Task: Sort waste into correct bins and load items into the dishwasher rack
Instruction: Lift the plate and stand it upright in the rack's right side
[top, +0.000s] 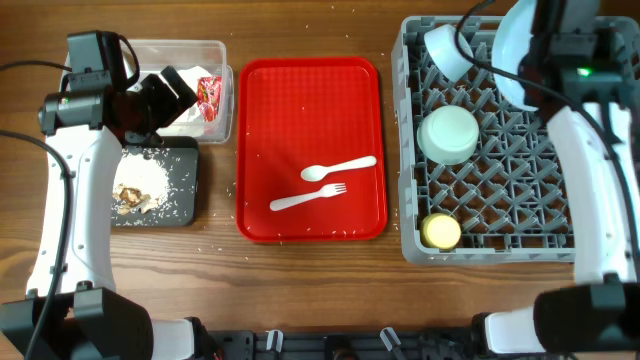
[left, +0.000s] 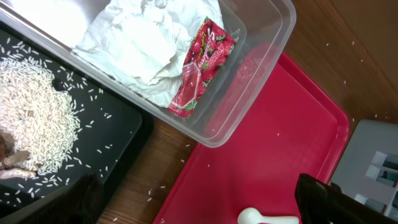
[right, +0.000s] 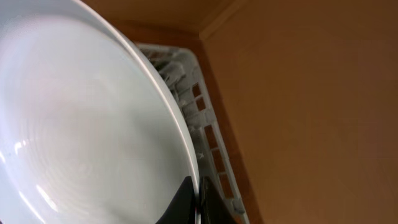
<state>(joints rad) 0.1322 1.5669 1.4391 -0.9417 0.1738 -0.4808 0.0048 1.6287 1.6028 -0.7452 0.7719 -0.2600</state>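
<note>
Overhead, the left arm (top: 78, 190) hides much of the napkin (top: 188, 124); the plate (right: 81, 130) overruns the right wrist view.

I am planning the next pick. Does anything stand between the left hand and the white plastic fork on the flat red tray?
Nothing visible does. The left hand is open above the clear plastic tub; the white plastic fork lies uncovered on the flat red tray.

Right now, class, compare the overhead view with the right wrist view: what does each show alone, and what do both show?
Only overhead: the spoon and fork on the red tray, the yellow cup, the clear tub and the black tray. Only the right wrist: the right gripper pinching the rim of the plate. Both: the plate and the dishwasher rack.
</note>
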